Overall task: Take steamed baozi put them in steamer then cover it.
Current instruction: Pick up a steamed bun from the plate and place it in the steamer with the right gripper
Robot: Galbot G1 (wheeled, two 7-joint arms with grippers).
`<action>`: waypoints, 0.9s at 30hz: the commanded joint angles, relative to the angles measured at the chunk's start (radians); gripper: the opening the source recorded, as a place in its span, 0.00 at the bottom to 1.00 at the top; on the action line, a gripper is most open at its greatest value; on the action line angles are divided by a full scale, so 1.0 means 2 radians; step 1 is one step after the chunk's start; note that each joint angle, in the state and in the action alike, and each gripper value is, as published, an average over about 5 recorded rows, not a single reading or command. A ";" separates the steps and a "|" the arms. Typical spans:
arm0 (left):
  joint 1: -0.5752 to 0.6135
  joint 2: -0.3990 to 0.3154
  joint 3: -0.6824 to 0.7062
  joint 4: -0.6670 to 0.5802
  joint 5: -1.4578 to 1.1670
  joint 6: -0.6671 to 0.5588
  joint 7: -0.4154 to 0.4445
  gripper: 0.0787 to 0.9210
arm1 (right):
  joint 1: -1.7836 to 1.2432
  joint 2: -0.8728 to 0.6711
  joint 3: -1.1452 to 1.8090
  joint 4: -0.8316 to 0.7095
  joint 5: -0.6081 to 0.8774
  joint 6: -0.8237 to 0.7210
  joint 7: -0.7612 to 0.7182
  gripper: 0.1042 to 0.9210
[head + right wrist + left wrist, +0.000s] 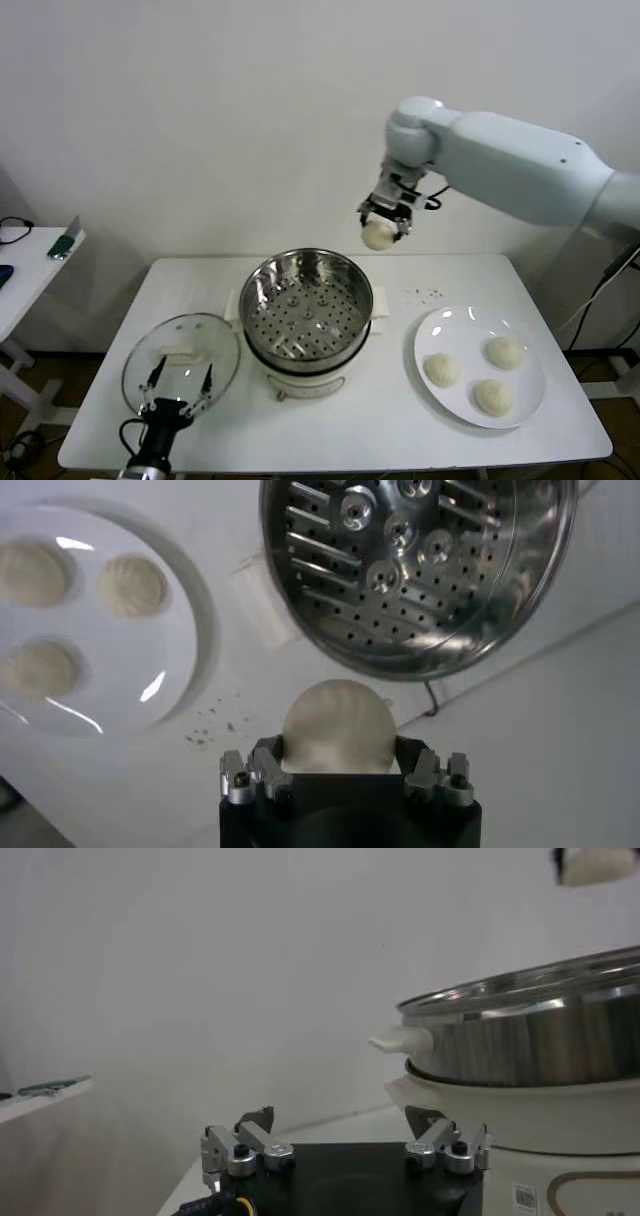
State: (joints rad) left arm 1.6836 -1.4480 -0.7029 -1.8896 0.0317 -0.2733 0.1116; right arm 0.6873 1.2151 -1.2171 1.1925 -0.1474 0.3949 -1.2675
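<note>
Four baozi in total: one held, three on a plate. Working left to right across the head view.

Side table (30,262) at far left edge, carrying small items I cannot identify.

Cover (181,362): clear glass lid with metal rim, lying flat on the desk (330,440) at front left, just beside the steamer base. Cream bar handle visible through the glass.

Left pincer (178,385): low at the near desk edge, over the near rim of the cover, fingers spread wide and empty. Left wrist view confirms both fingertips apart with nothing between them (345,1138); the steamer wall rises close by in that view.

Steamer (307,300): shiny steel basket, perforated bottom, on a white pot base, centre of desk. Basket is empty, uncovered.

Right pincer (380,228): raised in the air behind and slightly right of the steamer, well above the desk, clamped on the held baozi (377,236). Right wrist view shows the bun (337,727) seated between both fingers, steamer basket (420,570) below and ahead; the bun appears not yet over the rim, though depth is hard to judge.

Dark specks (424,294) on the desk just right of the steamer.

Plate (450,330): white, round, right of steamer. Three baozi (495,397) on it, apart from one another.
</note>
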 commanded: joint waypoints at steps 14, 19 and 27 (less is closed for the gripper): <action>-0.008 0.007 0.001 0.002 0.000 0.009 0.002 0.88 | -0.137 0.151 0.029 -0.075 -0.180 0.078 0.022 0.74; -0.010 0.008 0.002 0.006 0.002 0.010 0.002 0.88 | -0.162 0.159 0.036 -0.089 -0.207 0.081 0.028 0.74; -0.008 0.008 0.001 0.007 0.004 0.010 0.002 0.88 | -0.179 0.161 0.042 -0.113 -0.217 0.082 0.030 0.76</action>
State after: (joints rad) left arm 1.6665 -1.4329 -0.7005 -1.8764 0.0376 -0.2540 0.1146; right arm 0.3760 1.5037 -1.1437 1.0072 -0.5257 0.5426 -1.2112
